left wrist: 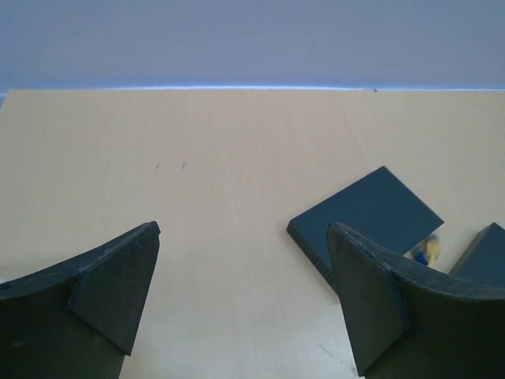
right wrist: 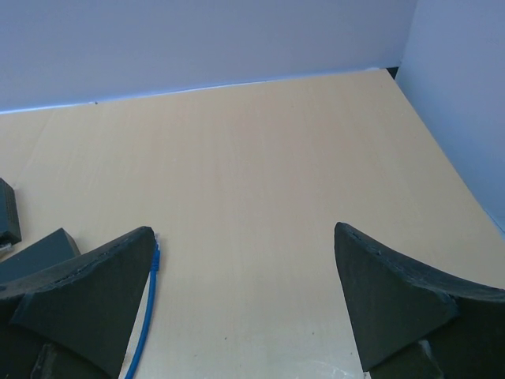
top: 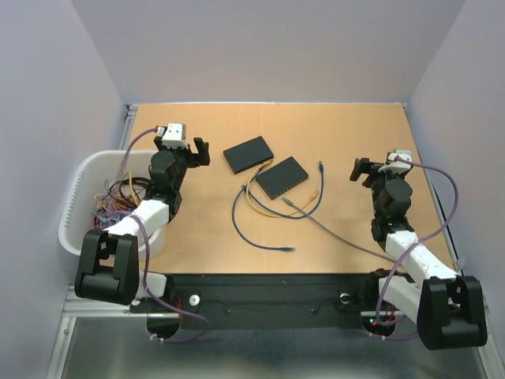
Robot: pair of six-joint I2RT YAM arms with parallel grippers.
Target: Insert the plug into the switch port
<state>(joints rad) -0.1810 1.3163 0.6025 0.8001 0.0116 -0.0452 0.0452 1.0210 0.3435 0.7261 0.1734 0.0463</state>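
Your left jaws and right jaws, both dark and wedge-shaped, stand wide apart and empty. A flat, matte-black rectangular switch point(top: 282, 177) lies on the smooth tan worktop point(top: 347, 126). The thin blue cable's plug point(top: 321, 166) lies just right of the switch.

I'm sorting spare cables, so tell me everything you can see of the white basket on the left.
The white basket looks like plastic, with rounded corners and solid walls. It stands upright at the table's left edge, open on top, holding a tangle of cables in purple, orange and yellow. The left arm crosses its right side; whether they touch cannot be told. Only the top view shows it.
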